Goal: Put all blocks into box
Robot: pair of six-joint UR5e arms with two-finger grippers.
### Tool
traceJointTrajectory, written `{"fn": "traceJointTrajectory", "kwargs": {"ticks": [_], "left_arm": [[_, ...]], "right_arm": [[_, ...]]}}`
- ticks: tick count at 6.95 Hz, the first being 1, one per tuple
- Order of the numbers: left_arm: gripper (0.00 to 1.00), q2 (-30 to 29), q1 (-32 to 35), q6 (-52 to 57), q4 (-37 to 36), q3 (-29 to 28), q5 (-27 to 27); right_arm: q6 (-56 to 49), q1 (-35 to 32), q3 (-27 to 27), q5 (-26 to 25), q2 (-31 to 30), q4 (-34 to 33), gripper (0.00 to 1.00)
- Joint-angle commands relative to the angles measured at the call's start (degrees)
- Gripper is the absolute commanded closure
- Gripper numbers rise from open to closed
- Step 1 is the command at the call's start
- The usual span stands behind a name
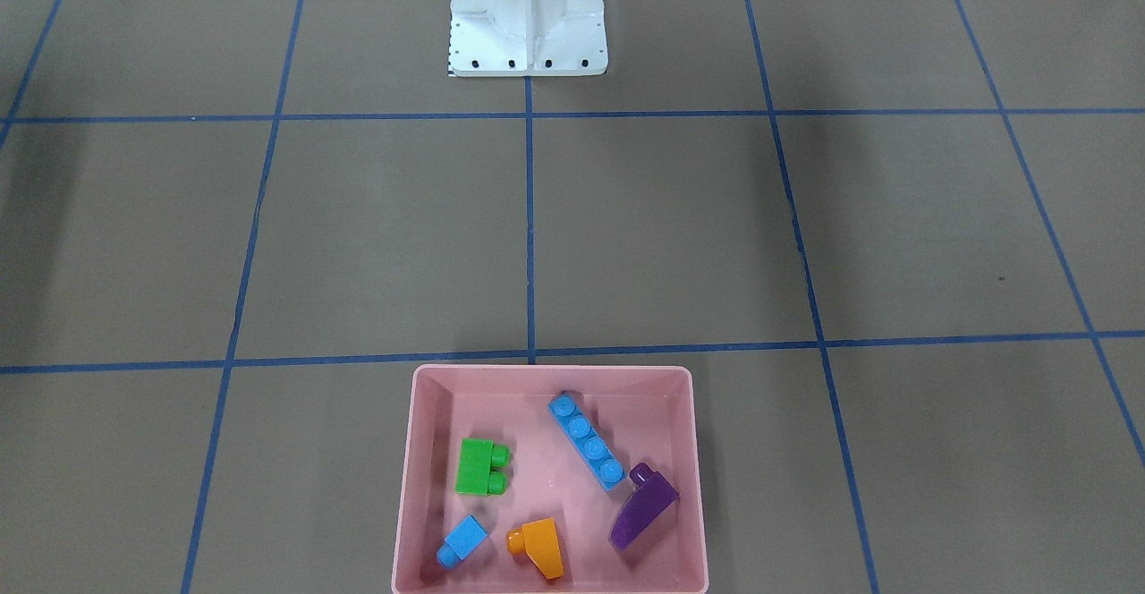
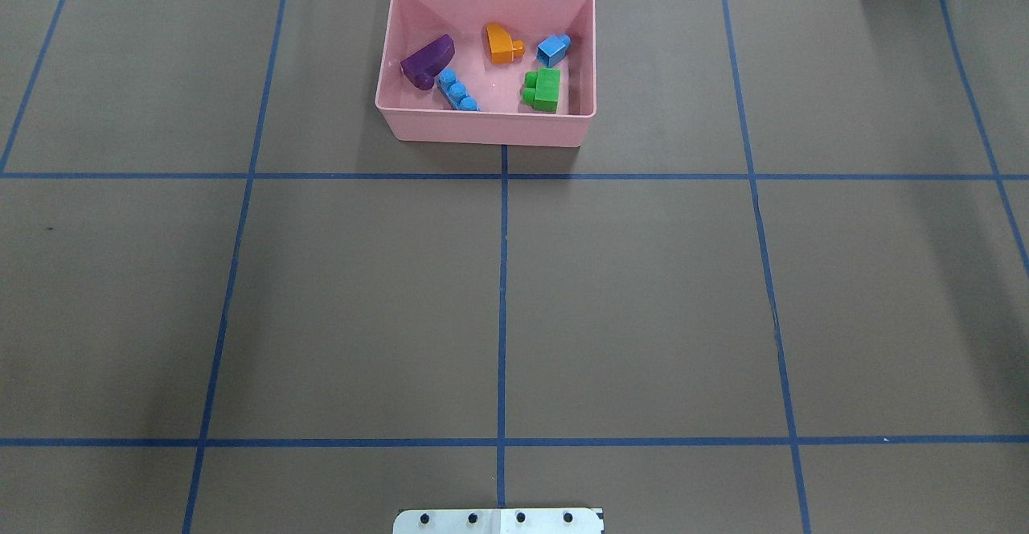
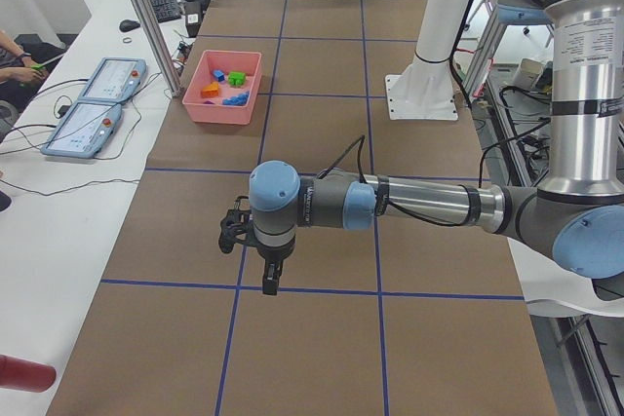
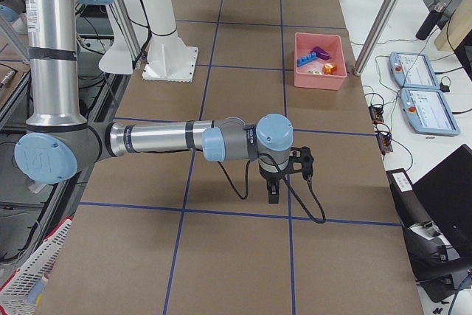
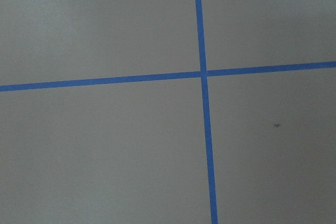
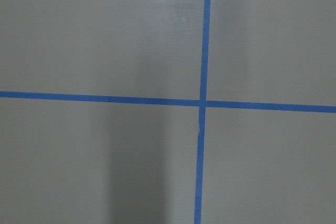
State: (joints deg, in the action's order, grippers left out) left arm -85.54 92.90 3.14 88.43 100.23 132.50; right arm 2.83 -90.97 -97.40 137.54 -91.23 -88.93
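**Jaws.** The left gripper (image 3: 268, 284) points down above the table (image 2: 643, 293). It shows only in a side view, so I cannot tell whether its jaws are apart or together. The same holds for the right gripper (also seen only from the side).

**Position.** Both hang over brown surface crossed by blue tape lines (image 5: 202, 129), well apart from the box (image 1: 404, 487).

**Task items.** The box sits at the table's far edge, opposite the white base (image 1: 528, 21). All five blocks lie inside it:
- green block (image 1: 474, 467)
- long blue block (image 1: 588, 442)
- purple block (image 1: 644, 509), just beside the long blue block's end
- orange block (image 1: 539, 545)
- small blue block (image 1: 465, 538)

**Surroundings.** Two control tablets (image 3: 97, 109) with cables lie on the white bench beyond the box. A person's arm (image 3: 15, 60) shows at the bench's edge.
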Motion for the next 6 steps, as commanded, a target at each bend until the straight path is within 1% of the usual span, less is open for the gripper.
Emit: {"fn": "traceJointTrajectory", "kwargs": {"ticks": [1,6], "left_arm": [[0.00,-0.15,0.00,-0.06,-0.10,-0.12,-0.05],[0.00,0.02,0.00,-0.50,-0.10,-0.03,-0.05]], "right_arm": [[-0.01,0.00,0.11,0.01,0.00,-0.01,0.00],[0.34,0.00,0.89,-0.17,-0.01,-0.10,0.00]]}}
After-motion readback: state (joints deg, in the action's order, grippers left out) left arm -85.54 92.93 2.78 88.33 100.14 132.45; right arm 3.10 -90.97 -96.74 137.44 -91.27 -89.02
